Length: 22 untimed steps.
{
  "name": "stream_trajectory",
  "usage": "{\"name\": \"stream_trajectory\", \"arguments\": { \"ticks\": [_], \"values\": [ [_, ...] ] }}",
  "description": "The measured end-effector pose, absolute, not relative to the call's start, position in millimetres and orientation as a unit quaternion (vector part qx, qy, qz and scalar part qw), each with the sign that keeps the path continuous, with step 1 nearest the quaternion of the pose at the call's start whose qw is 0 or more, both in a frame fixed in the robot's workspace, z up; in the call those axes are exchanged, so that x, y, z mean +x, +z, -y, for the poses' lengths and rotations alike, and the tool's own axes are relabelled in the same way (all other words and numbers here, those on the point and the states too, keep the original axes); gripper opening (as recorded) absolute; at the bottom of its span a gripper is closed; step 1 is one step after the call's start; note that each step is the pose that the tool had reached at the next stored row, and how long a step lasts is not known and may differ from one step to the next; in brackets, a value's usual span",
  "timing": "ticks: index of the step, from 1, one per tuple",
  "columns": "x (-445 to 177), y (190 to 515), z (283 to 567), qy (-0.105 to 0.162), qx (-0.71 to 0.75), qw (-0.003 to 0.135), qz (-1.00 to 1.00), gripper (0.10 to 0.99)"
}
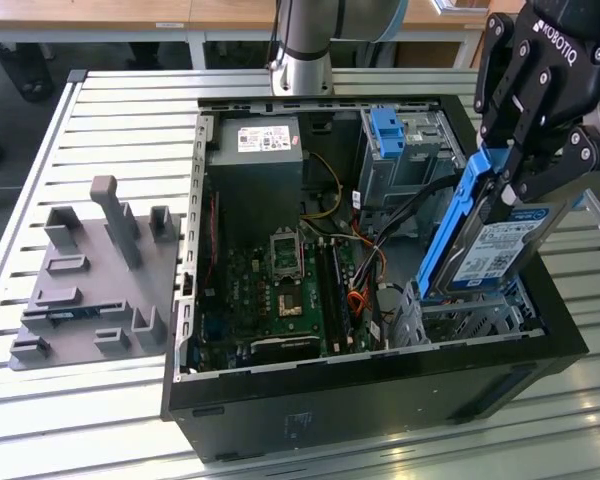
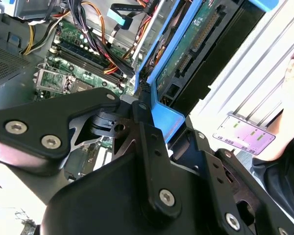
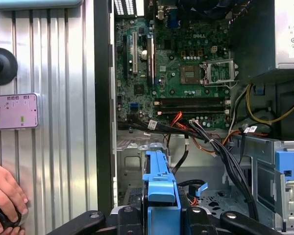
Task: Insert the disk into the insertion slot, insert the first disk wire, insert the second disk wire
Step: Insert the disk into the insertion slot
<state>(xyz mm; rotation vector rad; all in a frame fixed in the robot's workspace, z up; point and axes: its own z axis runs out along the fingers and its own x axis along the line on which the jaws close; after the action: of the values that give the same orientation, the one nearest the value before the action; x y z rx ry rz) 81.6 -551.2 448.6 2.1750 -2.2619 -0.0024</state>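
My gripper (image 1: 517, 170) is shut on the disk (image 1: 502, 250), a silver drive with a white-and-blue label in a bright blue carrier (image 1: 458, 222). The disk is steeply tilted at the exterior view's right. Its lower end rests in the mouth of the insertion slot (image 1: 472, 318), a low perforated silver cage at the case's near right corner. In the second wrist view the fingers (image 2: 143, 128) clamp the carrier beside the disk's green underside (image 2: 186, 54). In the first wrist view the carrier (image 3: 161, 188) rises above the slot's metal floor (image 3: 132, 164). Loose black cables (image 3: 220, 152) with a blue plug (image 3: 201, 188) lie beside it.
The open black case (image 1: 360, 385) holds a motherboard (image 1: 280, 290), a power supply (image 1: 255, 150) and a taller grey cage with a blue latch (image 1: 390, 135). A grey fixture plate (image 1: 90, 280) lies on the slatted table. A person's hand (image 3: 5, 196) and a pink-screened device (image 3: 13, 111) are beside the case.
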Motion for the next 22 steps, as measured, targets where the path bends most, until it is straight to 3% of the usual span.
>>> {"name": "stream_trajectory", "arguments": {
  "ticks": [22],
  "values": [
    [81.5, 437.1, 548.5, -0.001, 0.695, 0.002, 0.719, 0.365]
  ]
}}
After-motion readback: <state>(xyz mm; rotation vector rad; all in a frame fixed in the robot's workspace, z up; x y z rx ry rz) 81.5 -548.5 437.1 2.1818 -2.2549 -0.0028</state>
